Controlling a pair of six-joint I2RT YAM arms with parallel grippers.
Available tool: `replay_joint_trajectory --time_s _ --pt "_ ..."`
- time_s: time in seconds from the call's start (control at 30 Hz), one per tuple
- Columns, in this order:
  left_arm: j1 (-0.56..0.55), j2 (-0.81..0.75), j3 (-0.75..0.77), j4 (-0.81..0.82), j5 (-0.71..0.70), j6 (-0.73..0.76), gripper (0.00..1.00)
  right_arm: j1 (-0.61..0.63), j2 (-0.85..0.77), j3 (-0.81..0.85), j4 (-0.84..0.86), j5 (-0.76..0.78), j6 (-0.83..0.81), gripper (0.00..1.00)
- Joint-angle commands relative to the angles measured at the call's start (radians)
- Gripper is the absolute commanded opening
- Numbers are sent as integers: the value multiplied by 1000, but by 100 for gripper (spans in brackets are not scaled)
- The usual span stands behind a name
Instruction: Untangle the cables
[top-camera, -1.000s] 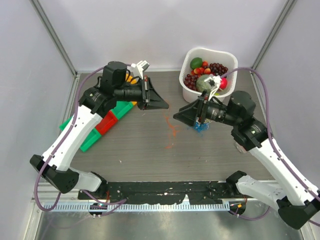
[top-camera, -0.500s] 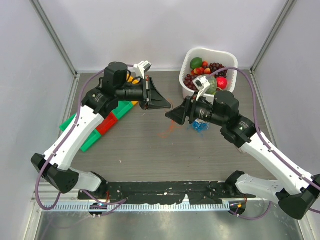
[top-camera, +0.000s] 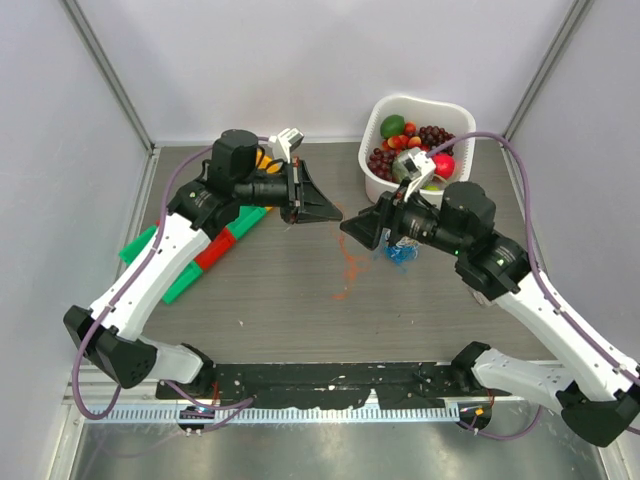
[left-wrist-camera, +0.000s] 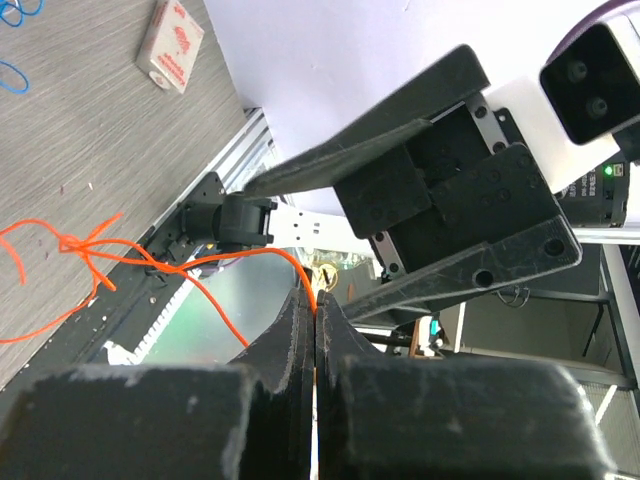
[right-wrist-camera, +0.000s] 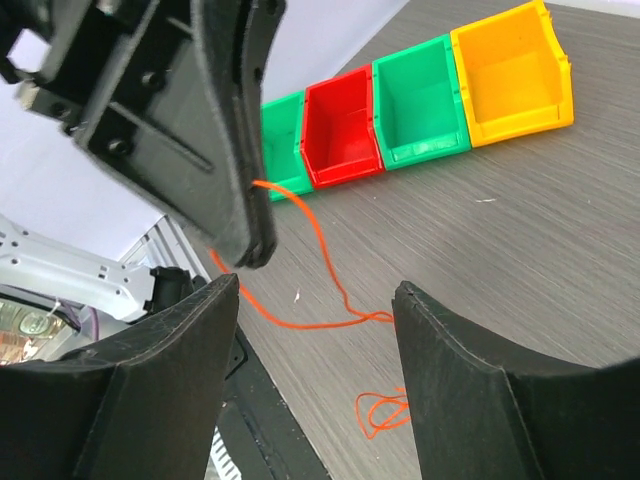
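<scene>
My left gripper (top-camera: 333, 213) is shut on the end of an orange cable (left-wrist-camera: 90, 245); the strand enters its closed tips (left-wrist-camera: 316, 300) and hangs down to the table. On the wood the orange cable (top-camera: 349, 266) lies in loose bends, with a small loop (right-wrist-camera: 385, 412) further on. My right gripper (top-camera: 349, 228) hovers open just right of the left one, tip to tip. Its fingers (right-wrist-camera: 180, 345) point nearly level at the orange cable (right-wrist-camera: 335, 285) from the side without touching it. A blue cable (top-camera: 403, 254) lies under the right wrist; its loops (left-wrist-camera: 12, 74) also show in the left wrist view.
A white basket (top-camera: 378, 185) of fruit stands at the back right. A row of green, red and yellow bins (right-wrist-camera: 345, 125) lies on the left side of the table, also seen from above (top-camera: 212, 246). A small pinkish box (left-wrist-camera: 170, 45) lies near the blue loops.
My right gripper swung left toward the left gripper, then drew back slightly, staying open. The left gripper barely moved, still shut on the orange cable.
</scene>
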Motion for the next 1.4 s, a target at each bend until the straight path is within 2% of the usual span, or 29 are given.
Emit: replay_joint_trajectory --time_s 0.0,0.17,0.33,0.47,0.57,0.63,0.73,0.93,1.03,1.17,1.23,1.27,1.3,1.33,1.37 --pt "4 -49 -12 82 41 -30 0 6 61 35 89 15 -20 68" --pt "4 -61 -21 131 42 -76 0 9 102 9 147 4 -2 65" --pt "4 -83 -53 240 59 -166 0 20 110 -68 274 102 69 65" --pt "4 -88 -69 297 64 -211 0 40 156 -120 413 199 170 58" --pt "3 -89 -60 314 68 -242 0 67 225 -93 382 245 155 57" --pt "3 -97 -41 320 71 -247 0 69 242 -119 394 345 178 54" --pt "3 -100 17 323 65 -260 0 67 274 -201 429 375 185 52" --pt "3 -66 185 288 48 -259 0 52 357 -336 427 361 207 39" --pt "3 -69 221 249 28 -244 0 46 339 -444 442 344 224 35" --pt "17 -78 214 196 14 -213 0 43 262 -508 394 351 184 23" --pt "27 -80 206 188 8 -219 0 41 219 -539 367 367 164 21" --pt "32 -78 206 188 11 -228 0 34 196 -547 344 360 158 22" --pt "37 -78 207 188 13 -227 0 29 188 -554 324 354 149 27" --pt "38 -77 209 179 13 -217 0 23 170 -556 280 337 143 38" --pt "46 -75 209 165 16 -205 0 23 162 -553 252 337 130 43"
